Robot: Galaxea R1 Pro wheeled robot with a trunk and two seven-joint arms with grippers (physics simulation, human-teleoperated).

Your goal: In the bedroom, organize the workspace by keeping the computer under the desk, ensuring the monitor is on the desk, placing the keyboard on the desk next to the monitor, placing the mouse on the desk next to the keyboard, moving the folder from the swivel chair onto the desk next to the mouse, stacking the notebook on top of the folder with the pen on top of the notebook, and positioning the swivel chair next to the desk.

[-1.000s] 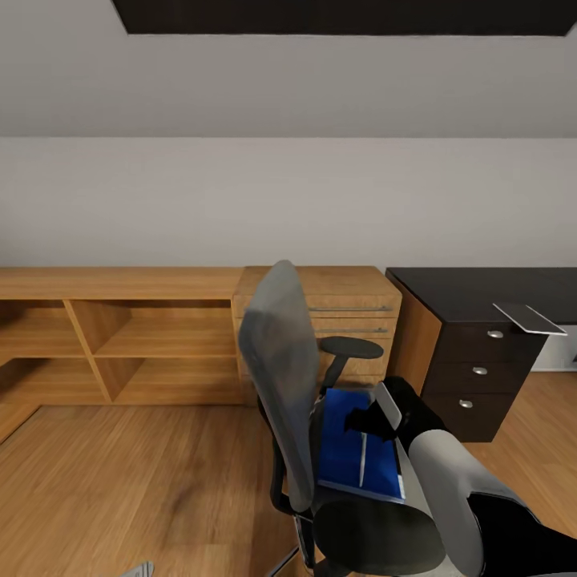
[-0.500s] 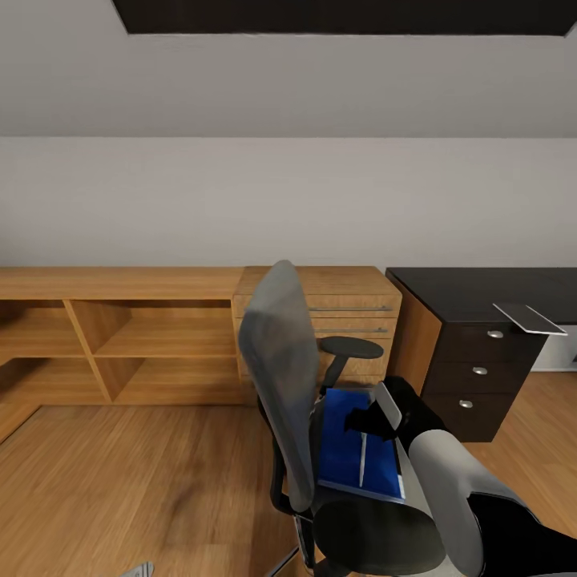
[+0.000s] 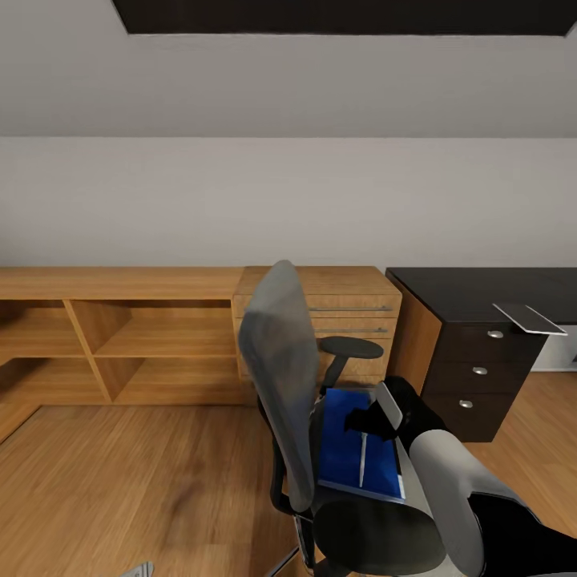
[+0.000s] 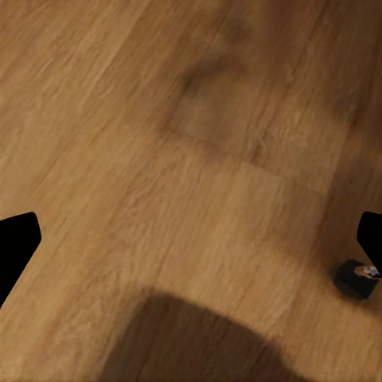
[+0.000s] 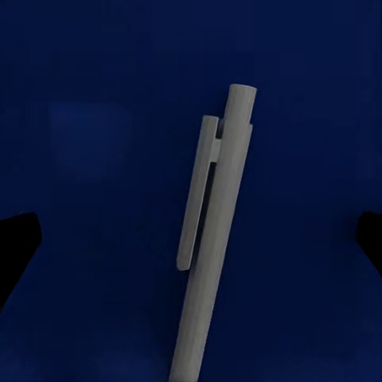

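The grey swivel chair stands mid-floor, left of the black desk. On its seat lies the blue folder, with a pale grey pen on top. My right gripper hovers low over the folder. In the right wrist view the right gripper is open, with the pen lying lengthwise between its black fingertips on the folder. My left gripper hangs open over bare wood floor. Computer, monitor, keyboard and mouse are out of view.
A low light-wood cabinet with open shelves runs along the wall behind the chair. A thin pale grey flat item overhangs the desk's front edge; I cannot tell if it is the notebook. A small black castor sits near the left gripper.
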